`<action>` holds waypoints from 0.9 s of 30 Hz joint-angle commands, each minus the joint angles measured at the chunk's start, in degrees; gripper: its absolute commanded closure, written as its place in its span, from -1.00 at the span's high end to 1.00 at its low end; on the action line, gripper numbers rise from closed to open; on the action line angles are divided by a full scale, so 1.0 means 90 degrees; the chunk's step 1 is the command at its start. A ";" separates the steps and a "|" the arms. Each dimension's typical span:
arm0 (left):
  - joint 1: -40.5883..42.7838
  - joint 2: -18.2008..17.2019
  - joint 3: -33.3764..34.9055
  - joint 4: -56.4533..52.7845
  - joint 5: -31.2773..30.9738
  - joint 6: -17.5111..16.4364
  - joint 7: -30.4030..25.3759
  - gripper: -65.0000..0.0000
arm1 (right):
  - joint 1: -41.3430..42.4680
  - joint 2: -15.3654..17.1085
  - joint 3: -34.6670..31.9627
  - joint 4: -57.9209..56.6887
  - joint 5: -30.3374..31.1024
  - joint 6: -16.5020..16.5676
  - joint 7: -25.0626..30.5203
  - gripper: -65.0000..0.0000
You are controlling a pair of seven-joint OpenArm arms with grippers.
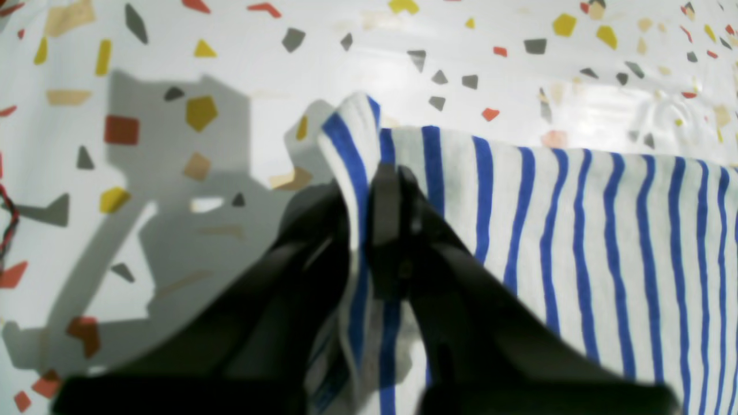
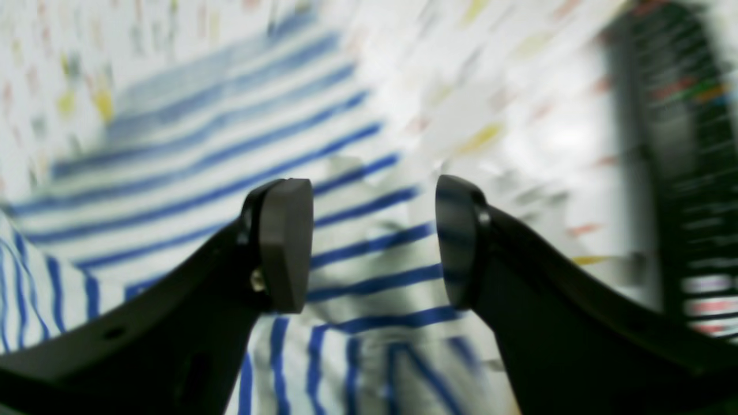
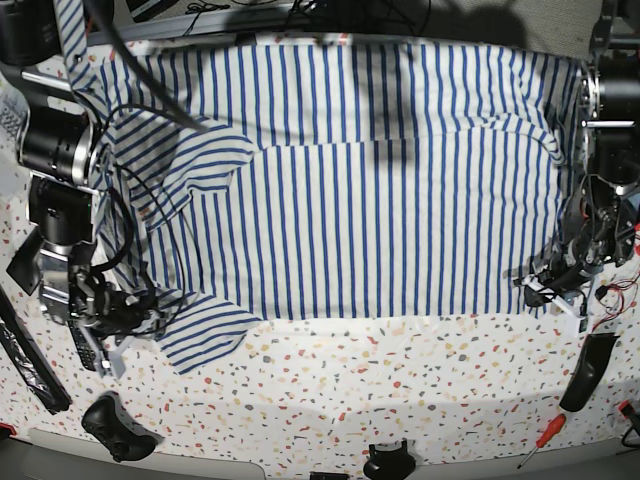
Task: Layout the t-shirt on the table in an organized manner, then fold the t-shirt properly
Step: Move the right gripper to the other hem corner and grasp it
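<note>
The t-shirt (image 3: 360, 180), white with blue stripes, lies spread wide over the table (image 3: 400, 380). My left gripper (image 1: 377, 178) is shut on a bunched edge of the t-shirt (image 1: 576, 230), just above the tabletop (image 1: 202, 57). In the base view this gripper (image 3: 548, 290) is at the shirt's lower right corner. My right gripper (image 2: 373, 242) is open and empty, hovering over striped cloth (image 2: 202, 167); this view is blurred. In the base view it (image 3: 130, 305) is at the left, over the folded sleeve.
A red-handled screwdriver (image 3: 545, 432), a black handle (image 3: 585, 370) and other black items (image 3: 120, 428) (image 3: 385, 460) lie along the front of the table. A black strip (image 3: 25, 365) lies at the left edge. A red-black cable (image 1: 7, 225) hangs at the right.
</note>
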 commanded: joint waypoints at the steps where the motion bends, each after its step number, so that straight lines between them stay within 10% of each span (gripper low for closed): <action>1: -0.0170 -0.0087 -0.0005 0.0073 -0.0010 -0.0024 -0.0053 -1.00 | 0.0243 0.0117 -0.0063 0.0002 0.0034 -0.0124 0.0236 0.01; 27: -0.0155 -0.0087 -0.0005 0.0073 -0.0010 -0.0024 -0.0041 -1.00 | -0.0240 0.0277 -0.0153 0.0386 0.0063 -0.0308 -0.0503 0.01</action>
